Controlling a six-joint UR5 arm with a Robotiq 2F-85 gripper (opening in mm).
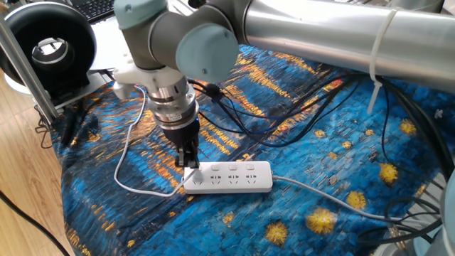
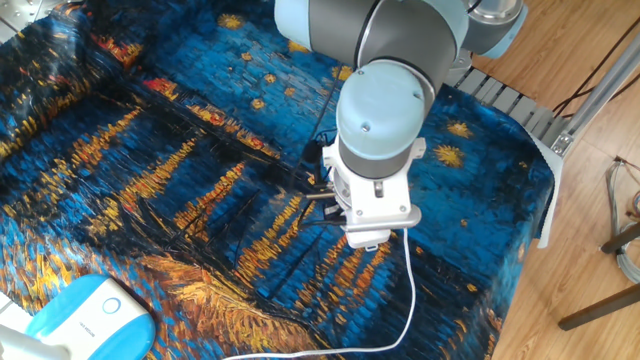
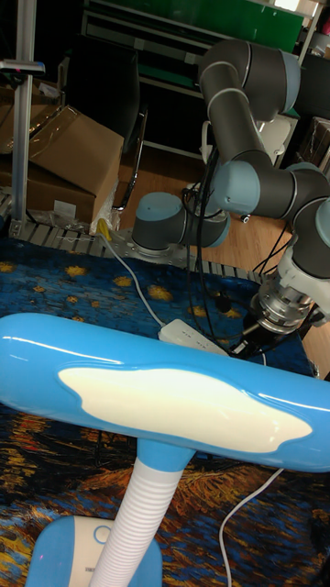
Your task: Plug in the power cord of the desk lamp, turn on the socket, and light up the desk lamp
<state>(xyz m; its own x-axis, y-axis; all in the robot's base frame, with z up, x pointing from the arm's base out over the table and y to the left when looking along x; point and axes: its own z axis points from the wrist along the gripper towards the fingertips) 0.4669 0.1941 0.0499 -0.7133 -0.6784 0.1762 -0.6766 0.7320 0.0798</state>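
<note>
The socket [image 1: 231,177] lies flat on the blue patterned cloth, its outlets in a row. My gripper [image 1: 189,165] points straight down at its left end, its dark fingers closed on the white plug of the power cord [image 1: 126,153], which sits at the leftmost outlet. The thin cord loops away to the left and back. From the other fixed view my wrist hides the gripper and the socket; only the power cord [image 2: 410,290] and the desk lamp's base [image 2: 85,318] show. In the tall view the desk lamp [image 3: 165,394] fills the front, with the socket [image 3: 191,337] and gripper [image 3: 247,347] behind.
A black ring-shaped device [image 1: 46,43] stands at the back left. Black cables [image 1: 284,121] trail over the cloth behind the socket, and its thicker grey-white cable [image 1: 327,200] runs off right. Cardboard boxes [image 3: 64,160] sit beyond the table.
</note>
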